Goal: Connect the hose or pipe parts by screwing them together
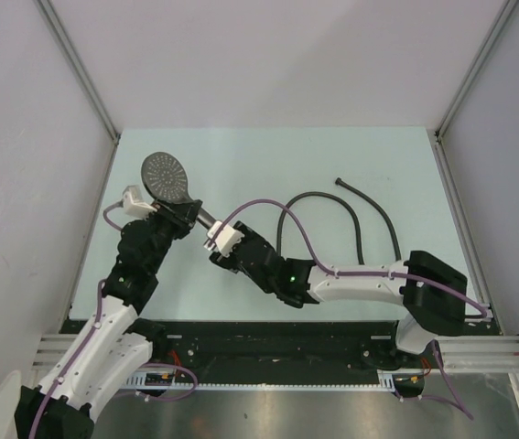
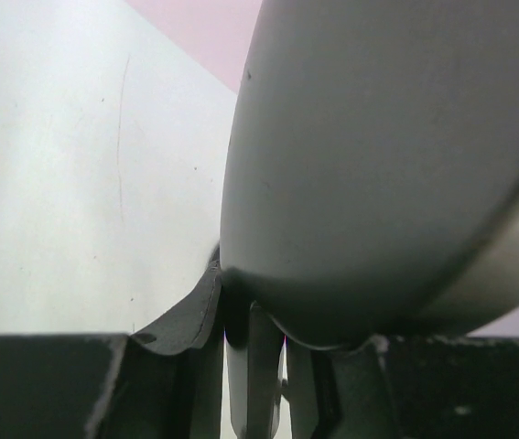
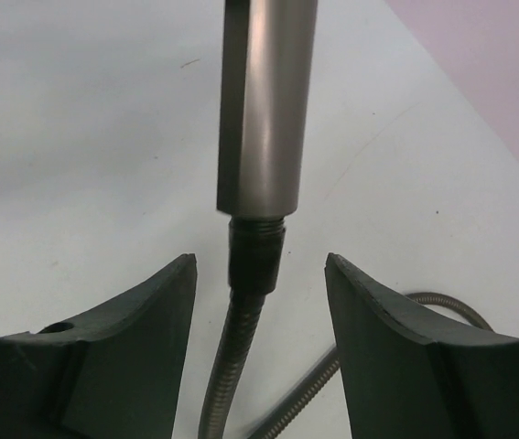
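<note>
The dark grey shower head (image 1: pixel 165 176) is held up at the left, its dotted face toward the camera. My left gripper (image 1: pixel 184 212) is shut on its handle just below the head. In the left wrist view the head's smooth back (image 2: pixel 378 165) fills the frame above my left gripper (image 2: pixel 268 366). The handle's (image 3: pixel 268 101) lower end meets the hose's dark nut (image 3: pixel 256 256), with a few threads showing above the nut. My right gripper (image 3: pixel 259 274) is open, with a finger (image 3: pixel 140 329) standing clear on each side of the nut. The hose (image 1: pixel 318 195) loops across the table.
The hose's free end (image 1: pixel 340 181) lies at the back right of the pale table (image 1: pixel 268 155). Grey walls with metal rails close in the left, right and back. Purple cables (image 1: pixel 268 203) run along both arms.
</note>
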